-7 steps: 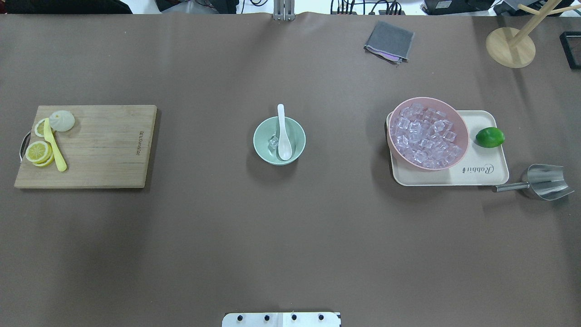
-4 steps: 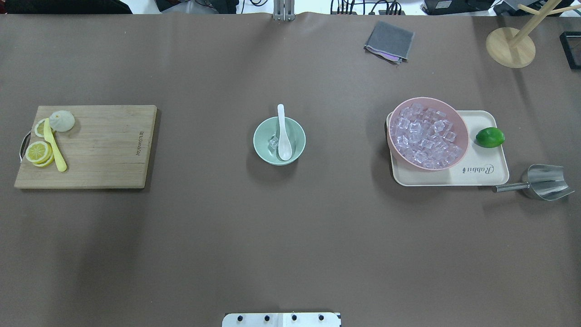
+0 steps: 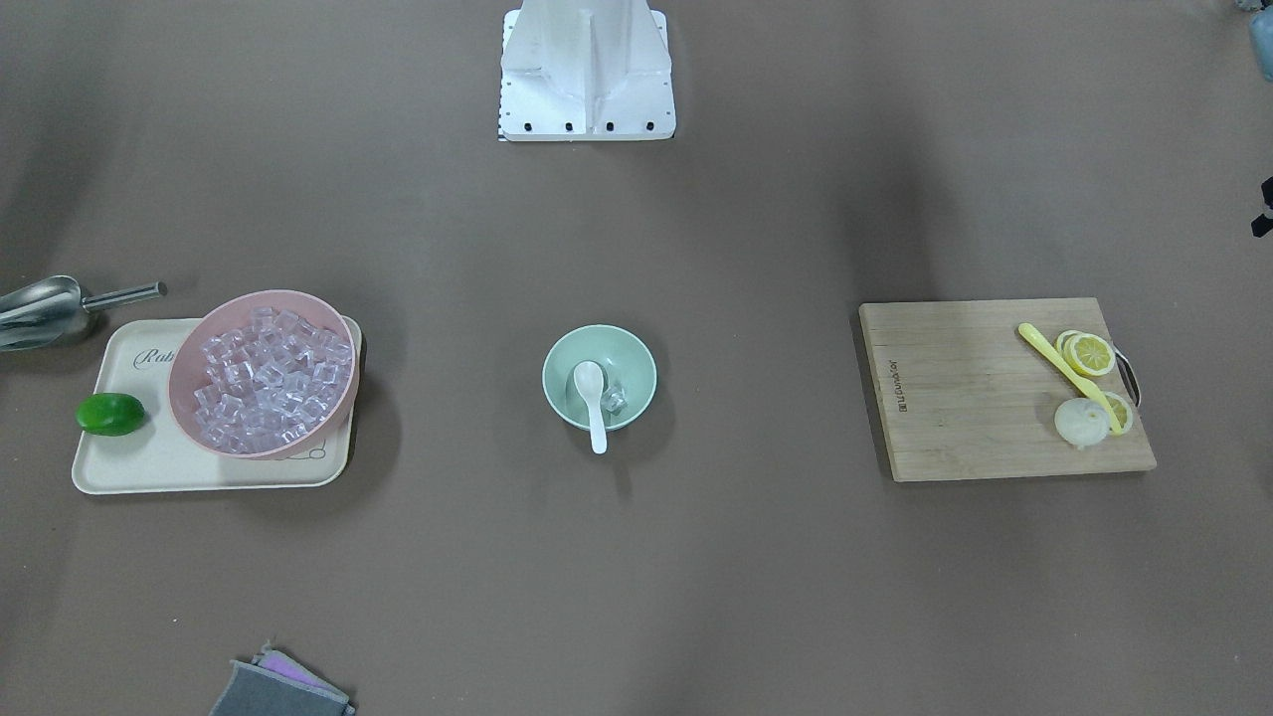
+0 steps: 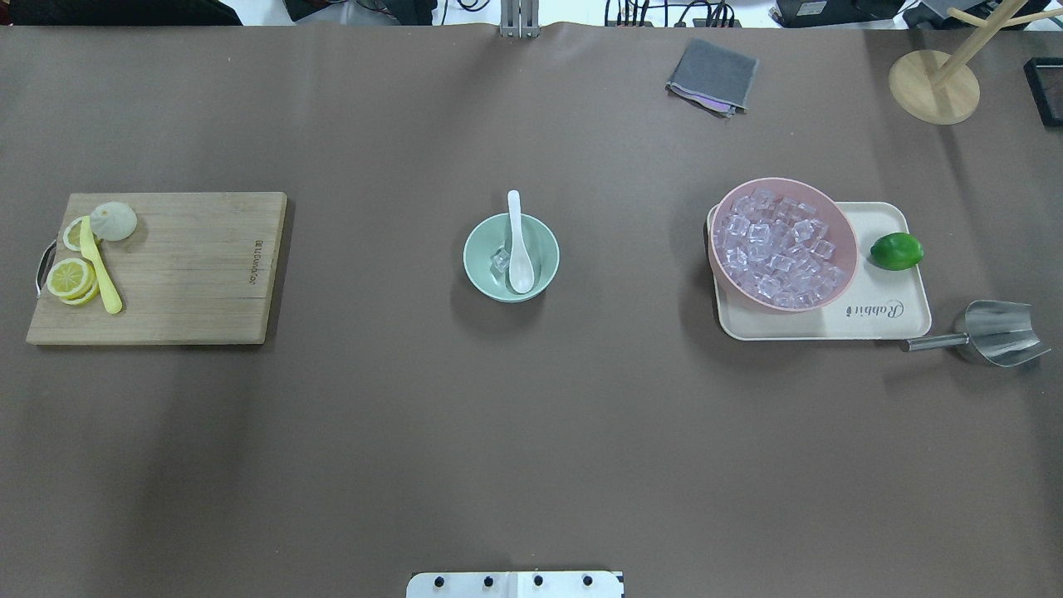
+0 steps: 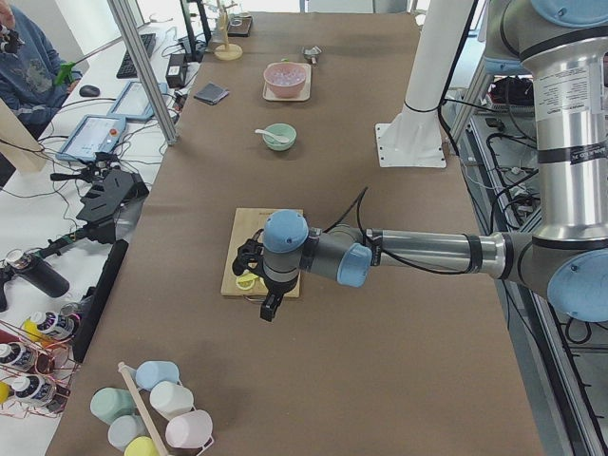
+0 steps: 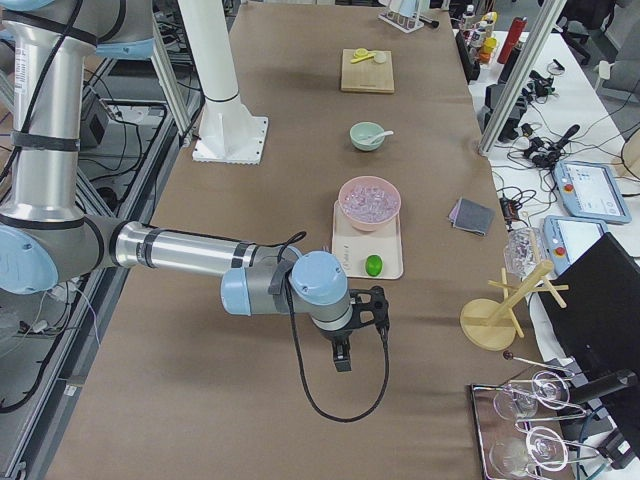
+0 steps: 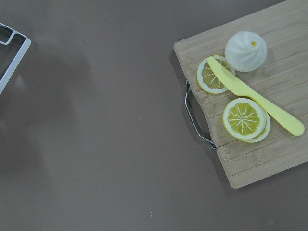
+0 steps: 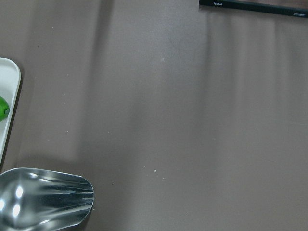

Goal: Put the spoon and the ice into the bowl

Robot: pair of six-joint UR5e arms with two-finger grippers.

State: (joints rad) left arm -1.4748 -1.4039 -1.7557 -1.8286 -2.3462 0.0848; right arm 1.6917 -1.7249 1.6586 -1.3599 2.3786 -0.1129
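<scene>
The mint-green bowl (image 4: 550, 249) stands at the table's middle, also in the front view (image 3: 634, 360). The white spoon (image 4: 516, 249) lies in it, scoop down, with its handle over the far rim. A clear ice cube (image 4: 500, 262) sits in the bowl beside the scoop. Neither gripper shows in the overhead or front views. My left gripper (image 5: 269, 310) hangs beside the cutting board's end, far from the bowl. My right gripper (image 6: 342, 360) hangs beyond the tray's end. I cannot tell whether either one is open or shut.
A pink bowl (image 4: 847, 276) full of ice cubes and a lime (image 4: 896, 251) sit on a cream tray (image 4: 880, 314). A metal scoop (image 4: 996, 334) lies beside it. A cutting board (image 4: 191, 266) holds lemon slices and a yellow utensil (image 4: 100, 267). A grey cloth (image 4: 712, 75) lies far back.
</scene>
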